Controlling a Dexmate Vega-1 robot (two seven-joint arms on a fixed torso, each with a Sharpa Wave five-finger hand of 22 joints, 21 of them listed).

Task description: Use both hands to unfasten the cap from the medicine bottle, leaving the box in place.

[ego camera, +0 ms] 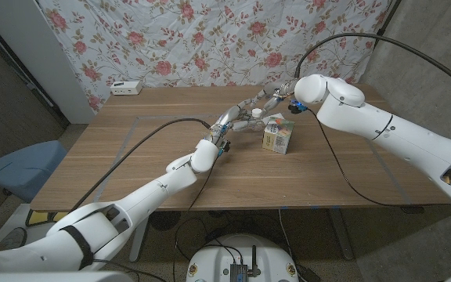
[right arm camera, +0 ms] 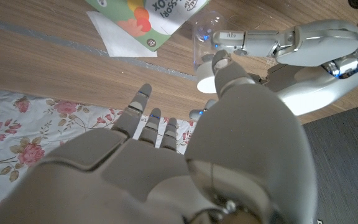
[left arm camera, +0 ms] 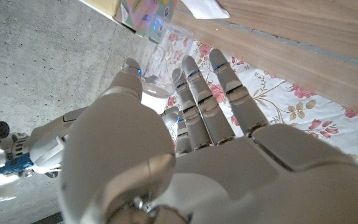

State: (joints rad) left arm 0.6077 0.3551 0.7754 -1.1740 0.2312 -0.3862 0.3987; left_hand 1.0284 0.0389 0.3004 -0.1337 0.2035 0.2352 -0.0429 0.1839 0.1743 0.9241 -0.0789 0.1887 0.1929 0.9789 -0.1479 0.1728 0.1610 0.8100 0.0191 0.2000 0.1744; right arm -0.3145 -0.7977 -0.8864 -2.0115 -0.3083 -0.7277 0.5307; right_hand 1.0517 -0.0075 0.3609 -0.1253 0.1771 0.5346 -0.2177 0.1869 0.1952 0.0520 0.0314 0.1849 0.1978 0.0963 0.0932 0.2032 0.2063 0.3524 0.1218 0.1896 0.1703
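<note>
1. The robot appears mid-unscrewing: the left hand point(ego camera: 227, 123) grips the small clear plastic medicine bottle point(right arm camera: 205, 38) above the table, and the right hand point(ego camera: 270, 100) is open near its white round cap point(right arm camera: 207, 84).
2. Next it likely needs twisting the cap free, bottle steady.
3. Bottle contents cannot be told.
4. The colourful cardboard box point(ego camera: 277, 137) stands just below the hands.

On the table point(ego camera: 131, 149), the box point(ego camera: 277, 138) stands right of centre. The bottle point(ego camera: 254, 117) is above the table just behind and left of the box, between the two hands. The left hand point(ego camera: 229, 124) meets it from the left, the right hand point(ego camera: 271, 100) from behind-right. A white device point(ego camera: 125, 88) sits at the table's far left edge.
</note>
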